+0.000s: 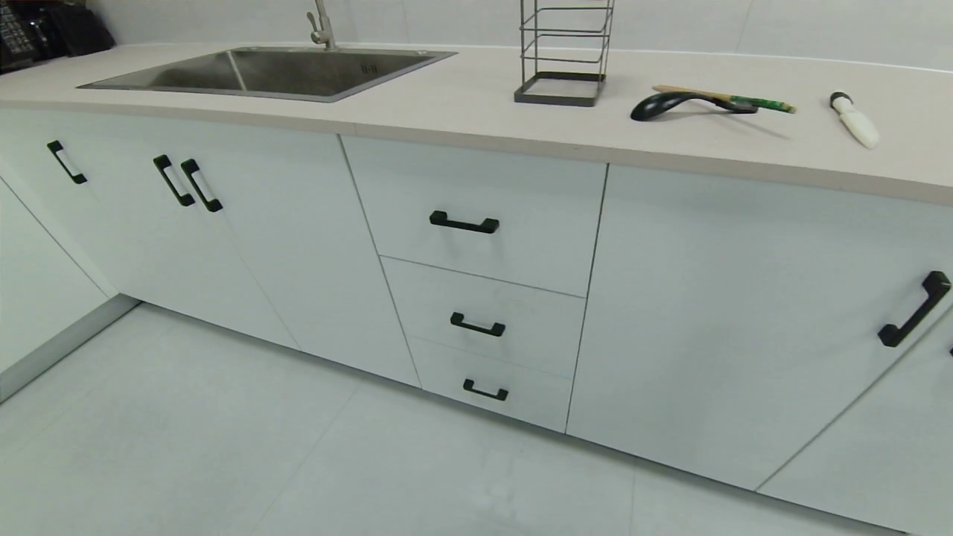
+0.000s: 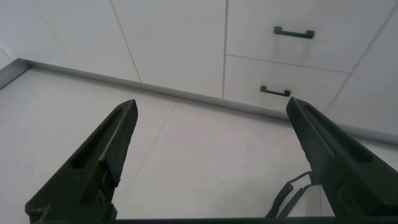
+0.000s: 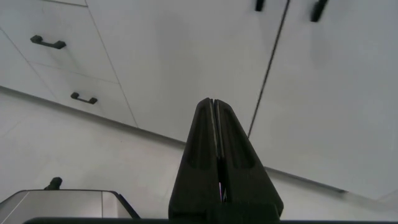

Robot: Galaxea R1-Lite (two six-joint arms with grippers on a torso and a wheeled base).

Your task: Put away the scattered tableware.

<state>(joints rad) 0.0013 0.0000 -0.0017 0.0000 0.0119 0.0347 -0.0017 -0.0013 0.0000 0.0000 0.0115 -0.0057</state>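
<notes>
Three utensils (image 1: 692, 104) on counter (image 1: 447, 100), well apart from claws (image 2: 211, 102) (image 3: 213, 104)

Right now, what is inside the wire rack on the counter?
Nothing shows inside the wire rack; its base looks bare. Its top runs out of view, so that part cannot be judged.

Our left gripper (image 2: 210, 106) has two dark, olive-black fingers (image 2: 102, 155), long wedges tapering to blunt tips, and we see a thin grey cable (image 2: 287, 191) looping by one of them. Our right gripper (image 3: 213, 106) forms one dark wedge with a fine seam down its middle
</notes>
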